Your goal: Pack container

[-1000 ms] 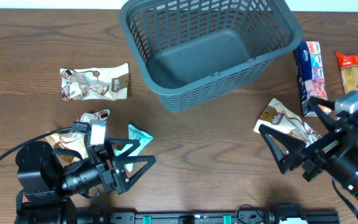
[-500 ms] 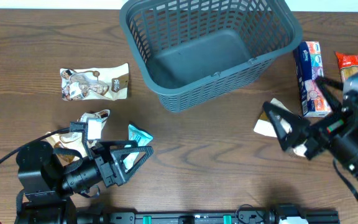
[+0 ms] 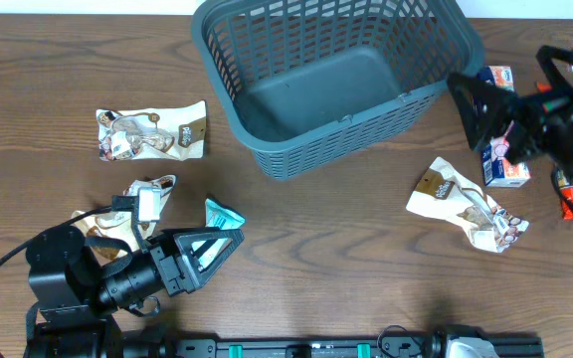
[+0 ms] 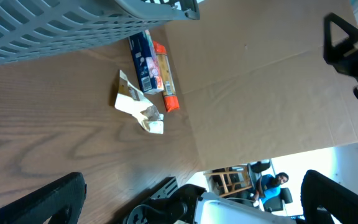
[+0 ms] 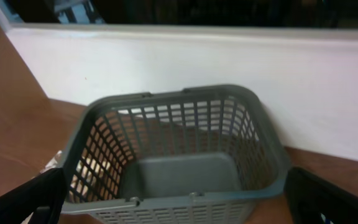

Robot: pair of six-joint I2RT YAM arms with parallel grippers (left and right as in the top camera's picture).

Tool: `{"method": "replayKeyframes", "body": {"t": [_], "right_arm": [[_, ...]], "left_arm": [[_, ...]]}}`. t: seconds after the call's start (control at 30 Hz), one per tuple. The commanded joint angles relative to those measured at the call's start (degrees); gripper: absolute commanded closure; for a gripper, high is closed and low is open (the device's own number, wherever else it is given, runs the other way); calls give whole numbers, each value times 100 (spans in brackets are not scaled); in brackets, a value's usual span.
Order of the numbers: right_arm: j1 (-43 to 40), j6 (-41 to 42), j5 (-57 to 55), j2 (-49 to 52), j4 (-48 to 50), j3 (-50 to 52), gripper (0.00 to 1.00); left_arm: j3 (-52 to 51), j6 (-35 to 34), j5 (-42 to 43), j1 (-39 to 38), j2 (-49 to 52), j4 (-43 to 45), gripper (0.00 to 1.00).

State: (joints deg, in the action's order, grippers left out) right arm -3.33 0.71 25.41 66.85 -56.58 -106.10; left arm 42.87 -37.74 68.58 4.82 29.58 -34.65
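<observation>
The container (image 3: 346, 134) is a large grey-blue slotted basket at the back centre, empty. It fills the right wrist view (image 5: 185, 200) and shows in the left wrist view (image 4: 55, 31). My right gripper (image 3: 480, 104) is open and empty, just right of the basket and facing it. My left gripper (image 3: 219, 257) is open and empty at the front left, next to a teal packet (image 3: 223, 213). Snack packets lie around: a white-brown one (image 3: 152, 131), a crumpled white one (image 3: 466, 204), a blue box (image 3: 505, 169).
Another packet (image 3: 155, 187) lies partly under my left arm. A red-orange packet (image 3: 570, 204) lies at the far right edge, mostly hidden by my right arm. The left wrist view shows the blue box (image 4: 143, 59), the orange packet (image 4: 165, 74) and the crumpled packet (image 4: 138, 109).
My right arm has swung from the front right, over the crumpled white packet, back toward the basket's right side. My left gripper has shifted only slightly.
</observation>
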Motion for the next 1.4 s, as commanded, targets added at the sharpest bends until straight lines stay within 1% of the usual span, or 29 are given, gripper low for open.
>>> {"method": "replayKeyframes", "body": {"t": [0.0, 0.13, 0.23, 0.37, 0.47, 0.53, 0.7, 0.8, 0.87, 0.93, 1.0, 1.1, 1.17, 1.27, 1.37], "right_arm": [[-116, -188, 223, 313, -109, -138, 1], [-304, -254, 225, 494, -122, -142, 1], [-538, -251, 227, 516, 52, -146, 1], [-848, -302, 339, 520, 293, -240, 1], [-1058, -361, 479, 553, 321, -293, 1], [-1176, -363, 584, 610, 313, -293, 1], [-1381, -380, 1132, 872, 299, -293, 1], [-1388, -339, 1534, 1091, 310, -297, 1], [-1388, -144, 1768, 1268, 343, -302, 1], [-1384, 83, 1880, 1421, 343, -306, 1], [-1384, 188, 1980, 1574, 289, -315, 1], [-1381, 199, 2184, 1827, -9, -431, 1], [-1377, 81, 2210, 1961, -297, -533, 3], [-1274, -380, 2267, 2090, -820, -699, 4], [-1102, -852, 2264, 2103, -1233, -793, 2]], "left_arm": [[63, -70, -7, 26, 4, -4, 1], [63, -153, -15, 26, 4, 17, 1], [63, -83, -72, 24, 4, 269, 1], [66, -74, -68, -15, 4, 1215, 1], [66, -236, -103, -221, 13, 1985, 1], [68, -424, -280, -457, 35, 2310, 1], [85, -431, -1104, -1314, 223, 2321, 1], [162, -210, -1593, -2002, 533, 2319, 1], [282, -2, -1993, -2573, 879, 2315, 2], [431, 273, -2468, -3077, 1244, 2162, 1], [708, 728, -3110, -3633, 1738, 1692, 1], [1502, 1464, -4221, -4389, 2614, 487, 1], [2116, 1727, -4848, -4701, 3128, -260, 1], [2907, 2074, -5340, -4922, 3738, -981, 1], [3403, 2352, -5436, -4942, 4129, -1268, 1]]}}
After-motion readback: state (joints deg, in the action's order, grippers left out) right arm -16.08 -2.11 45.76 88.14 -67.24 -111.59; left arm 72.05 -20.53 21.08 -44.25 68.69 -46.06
